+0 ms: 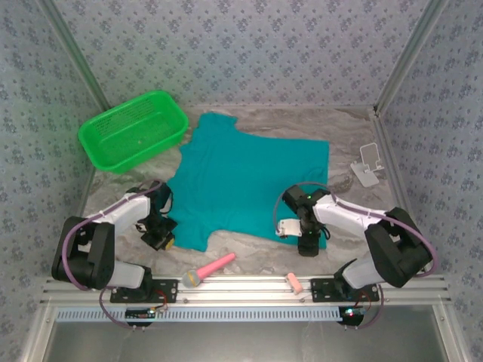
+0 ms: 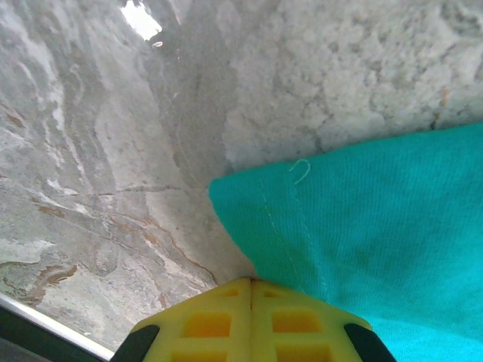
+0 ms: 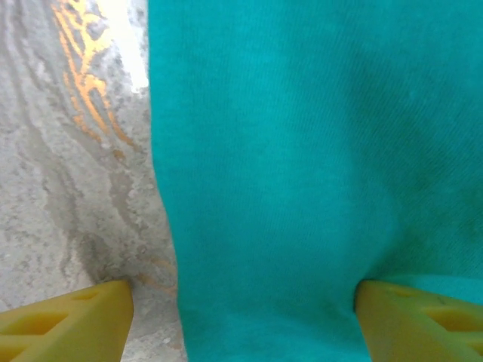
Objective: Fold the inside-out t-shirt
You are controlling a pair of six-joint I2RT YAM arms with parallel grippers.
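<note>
- Two tools sit low at the near hem of the inside-out t-shirt [image 1: 241, 177], which lies spread flat on the table [image 1: 256, 260], near the green basket [image 1: 133, 128]
- My left tool [image 2: 250, 283] is pressed together just short of the hem corner, which lies free
- My right tool [image 3: 243, 294] stands spread, one finger on bare table, the other over cloth, astride the side edge
- I judge the cloth light, soft and limp: it will sag and drag rather than slip, so take it at the stitched corners, both sides level
</note>
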